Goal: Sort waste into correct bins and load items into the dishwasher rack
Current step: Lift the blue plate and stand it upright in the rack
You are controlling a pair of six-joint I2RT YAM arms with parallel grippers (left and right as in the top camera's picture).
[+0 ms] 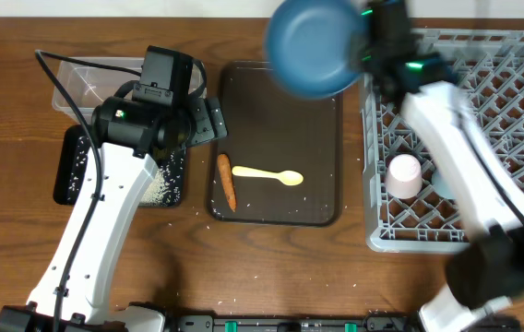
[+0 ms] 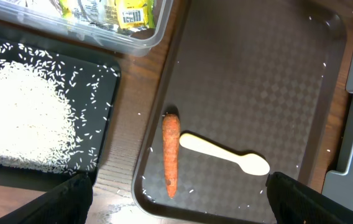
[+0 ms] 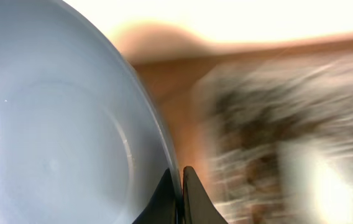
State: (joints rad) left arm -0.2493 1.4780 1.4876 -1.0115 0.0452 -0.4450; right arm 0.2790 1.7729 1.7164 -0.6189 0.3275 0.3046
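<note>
Right hand (image 3: 179,180) is pressed together on the rim of the dark blue plate (image 1: 313,46), pinching it and holding it up off the worktop near the far edge, between the brown tray (image 1: 322,111) and the dishwasher rack (image 1: 511,83). Left hand (image 2: 178,190) is spread wide, holding nothing, above the tray's left side. On the tray the carrot (image 2: 171,155) lies just beside the pale yellow spoon (image 2: 223,154). Toward the left edge, rice (image 2: 21,118) is heaped in the black tray (image 2: 105,81). The clear tub (image 2: 102,34) behind it holds a yellow wrapper (image 2: 133,12). A pink cup (image 1: 404,175) sits in the rack's near left part.
</note>
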